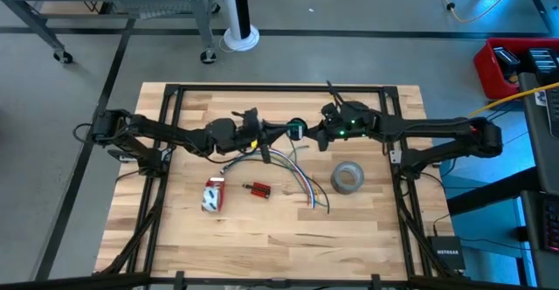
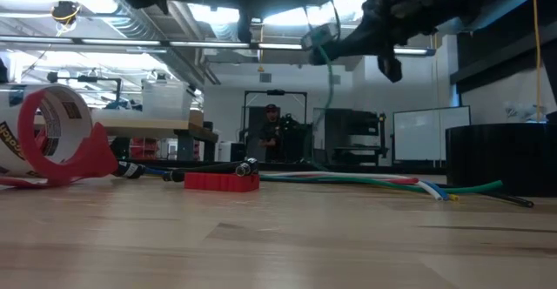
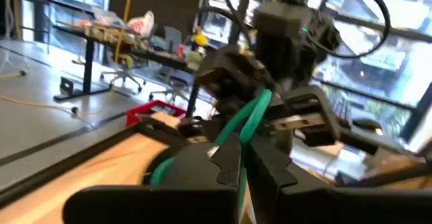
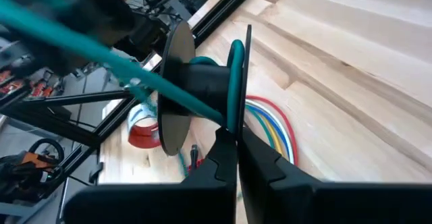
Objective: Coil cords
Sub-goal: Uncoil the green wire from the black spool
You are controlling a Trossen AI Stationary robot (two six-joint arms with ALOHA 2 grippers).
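The teal cord is partly wound on a small black two-disc spool (image 1: pixel 295 130), held in the air between both grippers above the table's middle. The spool also shows in the right wrist view (image 4: pixel 196 82) and the low view (image 2: pixel 318 38). My left gripper (image 1: pixel 266 138) is shut on the cord just left of the spool. My right gripper (image 1: pixel 307 133) is shut on the spool from the right. One length of cord (image 2: pixel 332 89) hangs from my left gripper toward the table. My left gripper pinches the teal cord (image 3: pixel 248 126) between its two fingers, across the cord. From the fingers the cord runs on to the spool in a nearly straight line (image 4: pixel 135 75), clear of the table. My right gripper pinches the rim of one spool disc (image 4: pixel 241 113) between its two fingers, next to the wound cord (image 4: pixel 235 75). The fingers come slanting down from the table's right. The spool is lifted clear of the table, its discs standing on edge.
Several loose coloured wires (image 1: pixel 297 172) lie on the table under the grippers. A grey tape roll (image 1: pixel 347 178) lies to the right. A red and white tape dispenser (image 1: pixel 212 194) and a small red part (image 1: pixel 258 189) lie nearer the front. A person (image 2: pixel 271 132) stands far behind.
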